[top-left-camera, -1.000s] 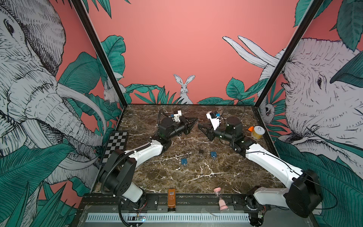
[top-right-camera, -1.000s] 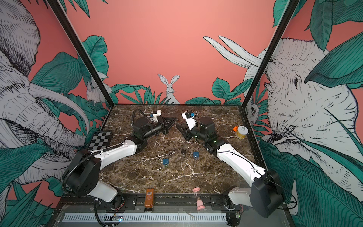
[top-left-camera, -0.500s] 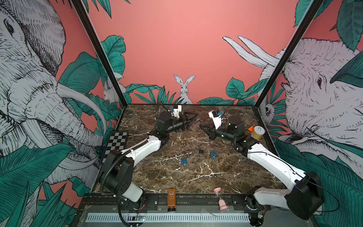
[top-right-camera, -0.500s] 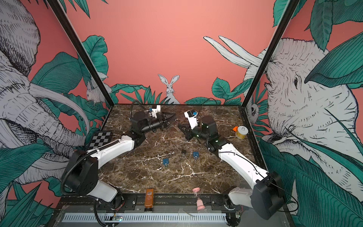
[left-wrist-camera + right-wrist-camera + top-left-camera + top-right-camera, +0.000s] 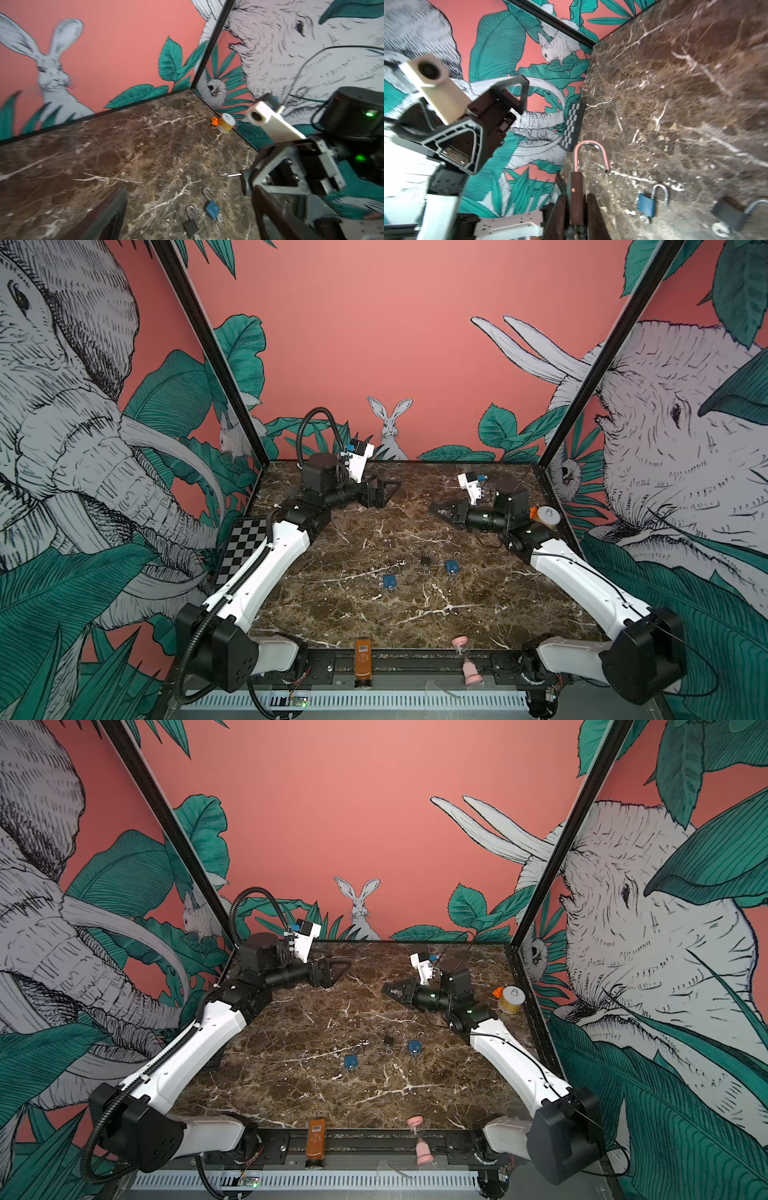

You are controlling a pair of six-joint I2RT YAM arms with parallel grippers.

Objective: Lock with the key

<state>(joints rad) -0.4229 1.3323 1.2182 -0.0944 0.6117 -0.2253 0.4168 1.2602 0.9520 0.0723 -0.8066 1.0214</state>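
Brown marble table (image 5: 353, 614), jungle-mural walls (image 5: 374, 323)

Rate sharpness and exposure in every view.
Both top views: sharp, evenly lit; the black padlock is tiny. Left wrist view: motion-smeared, rabbit mural soft. Right wrist view: marble table fairly clear, softer toward the right edge, and the held padlock in the right pincer is crisp; a white patch is blown out.
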